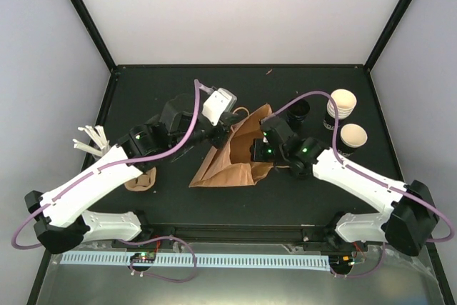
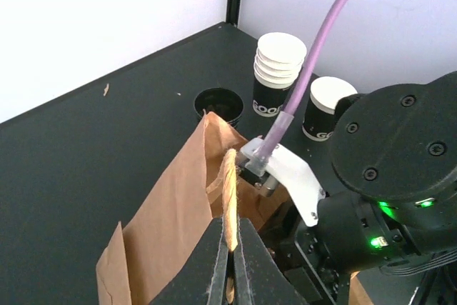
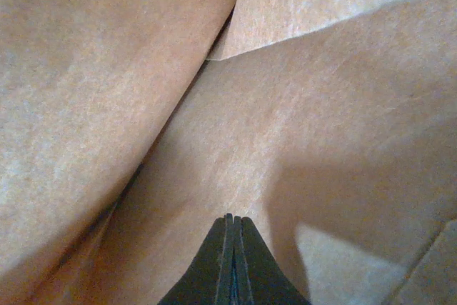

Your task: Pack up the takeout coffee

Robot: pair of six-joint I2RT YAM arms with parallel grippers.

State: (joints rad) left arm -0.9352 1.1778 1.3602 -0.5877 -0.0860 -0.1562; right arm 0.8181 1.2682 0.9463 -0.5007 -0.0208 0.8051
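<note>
My overhead view looks down from behind the arms onto the whole matte black table [image 1: 143,91]. The left wrist view faces the far right corner, close over the crumpled brown paper bag [image 2: 171,205]; the right wrist view sits inside it. All share that bag.

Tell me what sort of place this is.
Probably a lab robot test cell, not a café: a black table boxed in by plain white walls, with a paper bag and cups laid out as props.
</note>
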